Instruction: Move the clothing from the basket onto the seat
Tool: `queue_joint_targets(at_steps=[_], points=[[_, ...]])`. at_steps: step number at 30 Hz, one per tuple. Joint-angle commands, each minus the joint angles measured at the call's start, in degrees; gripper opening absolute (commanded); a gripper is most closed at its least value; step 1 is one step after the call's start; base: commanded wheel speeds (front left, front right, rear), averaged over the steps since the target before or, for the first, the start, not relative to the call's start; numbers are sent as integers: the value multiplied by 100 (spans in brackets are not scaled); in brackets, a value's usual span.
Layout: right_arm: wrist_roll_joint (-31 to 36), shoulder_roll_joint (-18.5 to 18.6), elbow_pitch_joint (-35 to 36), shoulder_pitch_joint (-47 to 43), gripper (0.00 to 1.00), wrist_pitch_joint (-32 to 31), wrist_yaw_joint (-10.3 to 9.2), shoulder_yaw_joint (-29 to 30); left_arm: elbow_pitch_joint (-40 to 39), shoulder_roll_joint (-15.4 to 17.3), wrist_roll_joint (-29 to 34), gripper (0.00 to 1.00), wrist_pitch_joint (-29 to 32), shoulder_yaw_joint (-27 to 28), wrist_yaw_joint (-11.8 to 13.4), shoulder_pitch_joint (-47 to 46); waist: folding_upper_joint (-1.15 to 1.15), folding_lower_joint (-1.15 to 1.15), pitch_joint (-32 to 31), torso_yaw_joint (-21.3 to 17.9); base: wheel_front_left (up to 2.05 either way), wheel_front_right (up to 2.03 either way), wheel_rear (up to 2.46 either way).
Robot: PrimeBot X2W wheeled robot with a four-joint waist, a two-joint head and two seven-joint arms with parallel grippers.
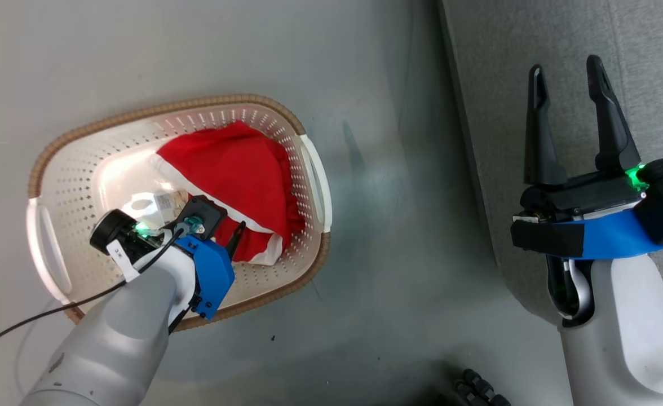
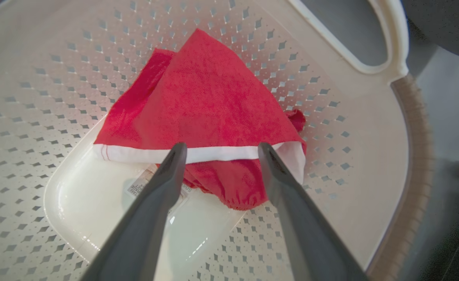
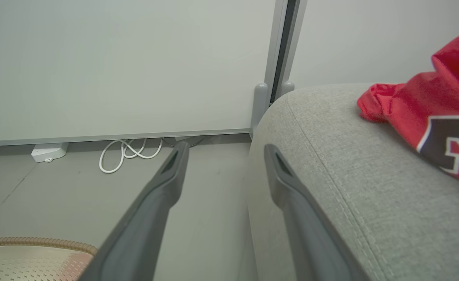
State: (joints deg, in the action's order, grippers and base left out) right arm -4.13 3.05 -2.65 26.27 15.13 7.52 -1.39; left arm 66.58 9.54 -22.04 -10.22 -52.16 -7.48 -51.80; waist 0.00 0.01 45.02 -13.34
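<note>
L tool (image 2: 221,150) spread wide, empty, tips at the white-trim edge of red garment (image 2: 214,89) lying in basket (image 2: 374,164); contact unclear. R tool (image 1: 565,73) also spread, empty, above seat (image 3: 350,164) edge. Farther along seat, 2nd red garment (image 3: 428,101) w/ black-white mark lies on top.

Basket (image 1: 140,121): oval, cream-white perforated plastic with a brown woven-look rim, two white handles and a label sticker on its base; upright on the floor (image 1: 376,270) near the seat. Red garment (image 1: 235,169): soft fabric with a white trim band, crumpled inside the basket towards one handle end. Seat (image 1: 506,67): light grey woven sofa with a rounded, stitched edge, carrying a second red garment (image 3: 428,105) with a black-and-white mark, bunched on top.
</note>
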Motion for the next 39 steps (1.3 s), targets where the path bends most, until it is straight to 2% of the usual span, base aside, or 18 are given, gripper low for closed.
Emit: queue_joint_targets(at_steps=[1,16,27,34,36,37,39], points=[[-30,-26,53,121,100,3,-6,-20,55,52,-86,100,80,-106,3,-116,0,-1,269,-64,0,0,0],[-61,-25,306,330,100,3,-6,-85,248,201,-720,100,443,-1024,2,-736,0,-1,1111,-48,0,0,0],[-55,-25,567,341,100,2,-6,-116,561,218,-770,100,523,-1318,6,-1201,0,-1,1593,-48,0,0,0],[14,-25,692,269,100,2,-6,-80,655,95,-810,100,435,-1358,28,-1326,0,-1,1705,21,0,0,0],[16,-25,704,259,100,2,-6,-100,666,60,-820,29,405,-1379,21,-1354,0,-1,1715,40,0,0,0],[23,-24,704,258,100,2,-6,-109,670,45,-846,0,368,-1366,17,-1374,0,-1,1717,48,0,0,0],[27,-24,695,269,100,2,-6,-119,680,35,-860,0,330,-1377,9,-1387,0,-1,1716,56,0,0,0]])
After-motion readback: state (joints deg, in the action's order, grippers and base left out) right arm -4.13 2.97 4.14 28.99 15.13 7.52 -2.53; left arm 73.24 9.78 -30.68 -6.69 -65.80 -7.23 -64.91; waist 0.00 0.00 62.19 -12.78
